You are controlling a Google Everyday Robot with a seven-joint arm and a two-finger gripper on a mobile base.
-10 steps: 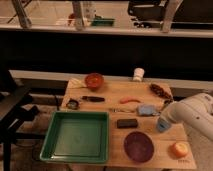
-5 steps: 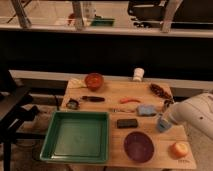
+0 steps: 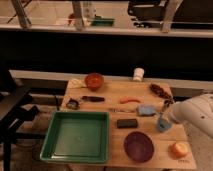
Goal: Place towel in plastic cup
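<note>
- Wooden table point(image 3: 115, 90) fills the lower middle of the frame, with a green tray point(image 3: 75, 114) at its lower left.
- Light-blue towel point(image 3: 146, 110) lies right of centre on the wood, well apart from the white plastic cup point(image 3: 138, 74), which stands upright at the table's far edge, upper centre-right.
- The gripper point(image 3: 162, 123) hangs at the right, just beside the towel's lower-right corner, on a white arm point(image 3: 197, 116). Whether it is open or closed cannot be told.
- A purple plate point(image 3: 138, 146) and an orange fruit point(image 3: 179, 149) sit at the lower right, and a red bowl point(image 3: 93, 80) sits towards the upper left.
</note>
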